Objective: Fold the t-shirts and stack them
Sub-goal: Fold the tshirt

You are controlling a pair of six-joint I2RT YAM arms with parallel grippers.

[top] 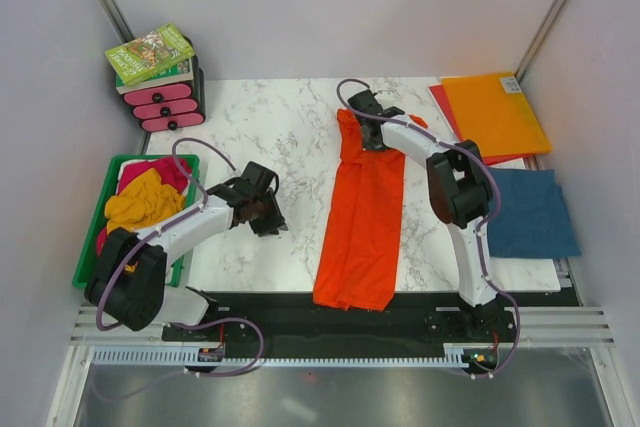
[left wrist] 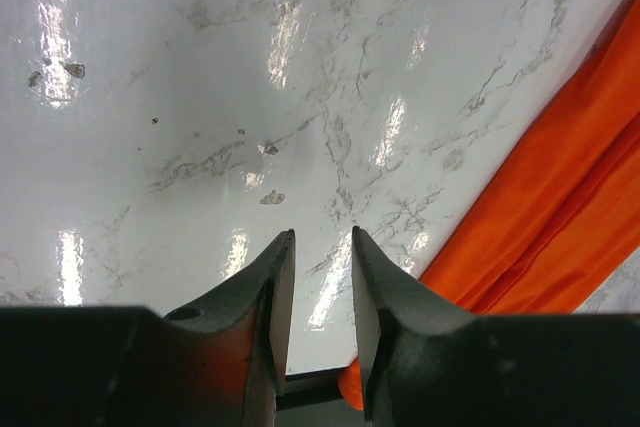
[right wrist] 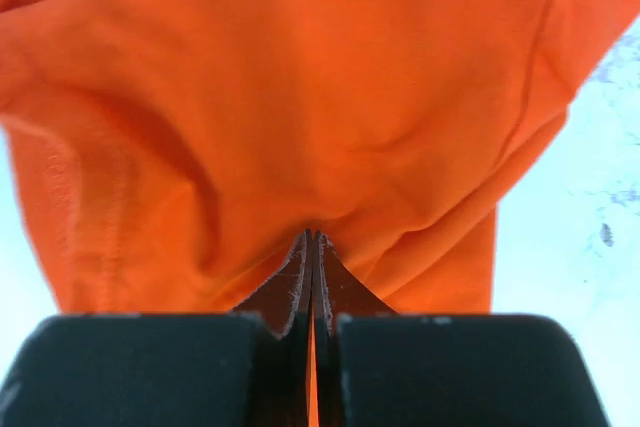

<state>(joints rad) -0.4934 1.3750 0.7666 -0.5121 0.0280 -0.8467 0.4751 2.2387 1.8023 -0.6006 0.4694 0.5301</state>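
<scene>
Right now clamping the right pincer (right wrist: 310, 237) shut on a pinch of the bright orange cotton t-shirt (top: 360, 217), at its far end, toward the back of the white marbled worktop (top: 270, 137). Lying in a long narrow strip down the middle of that worktop, with the near end reaching just over the front edge. Hovering the left pincer (left wrist: 322, 237) just beside the strip's left side, jaws slightly apart, gripping nothing, over bare marble.

Probably pulling the whole strip back and to the left, to bring the near end onto the worktop. Risking loss of the grip partway, judging by how thin a bite of cloth is showing at the fingertips, especially through too quick a pull. Risking also a hold on the top layer alone, thereby peeling open the lengthwise folds instead of moving the whole strip. By dragging low rather than lifting clear, likely bunching the fabric and skewing the edges. By pulling not far enough, possibly leaving the overhanging part off the worktop. By swinging wide to the right, possibly brushing the folded teal-blue t-shirt (top: 530, 212) and the flat orange plastic folder (top: 495, 112) lying there.
</scene>
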